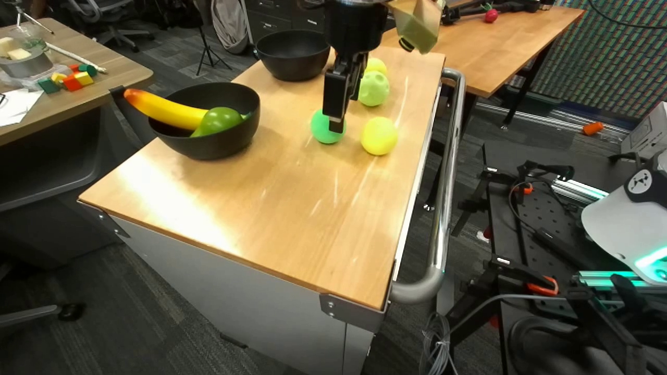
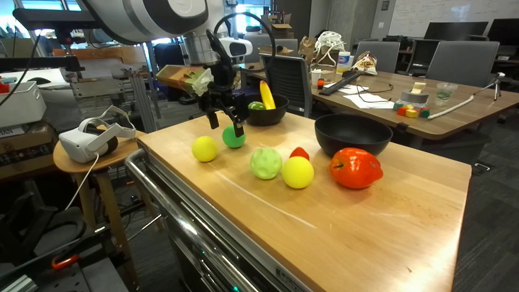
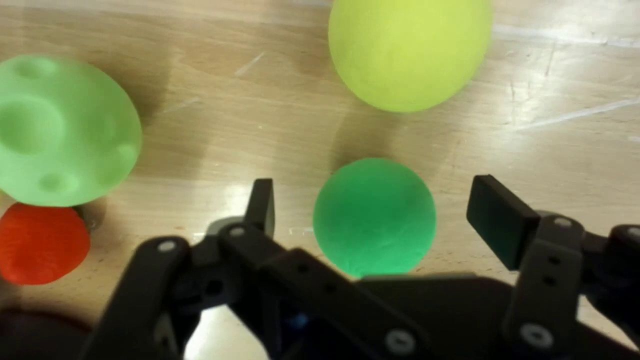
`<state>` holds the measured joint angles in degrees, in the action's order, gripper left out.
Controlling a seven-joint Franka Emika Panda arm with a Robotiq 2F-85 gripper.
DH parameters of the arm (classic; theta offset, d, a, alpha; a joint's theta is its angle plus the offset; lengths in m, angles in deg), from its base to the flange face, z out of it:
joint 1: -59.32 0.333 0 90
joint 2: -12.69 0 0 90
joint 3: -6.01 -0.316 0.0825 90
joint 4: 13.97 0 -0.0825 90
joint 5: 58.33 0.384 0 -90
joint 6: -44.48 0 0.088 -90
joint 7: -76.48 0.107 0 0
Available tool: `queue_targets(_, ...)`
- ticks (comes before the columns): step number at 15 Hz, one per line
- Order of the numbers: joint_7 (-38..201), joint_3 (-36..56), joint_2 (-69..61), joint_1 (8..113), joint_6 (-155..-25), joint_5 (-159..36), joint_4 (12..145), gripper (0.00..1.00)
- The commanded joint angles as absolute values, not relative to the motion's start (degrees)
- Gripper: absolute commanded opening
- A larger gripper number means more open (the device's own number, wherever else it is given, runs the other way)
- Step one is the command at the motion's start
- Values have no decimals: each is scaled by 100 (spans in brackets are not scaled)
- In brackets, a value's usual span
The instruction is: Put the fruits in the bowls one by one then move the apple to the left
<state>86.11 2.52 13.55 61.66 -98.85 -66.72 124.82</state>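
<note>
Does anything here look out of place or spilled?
I see nothing spilled. The banana sits askew: one end juts past the rim of its bowl, probably because it's too long to lie flat. An orange object also lies on the floor, an odd spot; I can't tell what it is.

White arm, curved dark panel at eleven o'clock in an exterior view, silvery collar, black cable loop at twelve, tan block at ten, black gripper with angular fingertips, silvery screws at four and five in the wrist view
</note>
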Motion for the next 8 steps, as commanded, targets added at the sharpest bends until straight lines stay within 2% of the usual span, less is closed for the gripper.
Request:
queue_targets(1,8693,268,972,6194,-10036,-6617,12273,66)
queue_targets(6,8755,290,730,6232,-10069,-6647,12119,26)
queue_targets(8,8763,292,720,6241,-10046,-6647,12050,14)
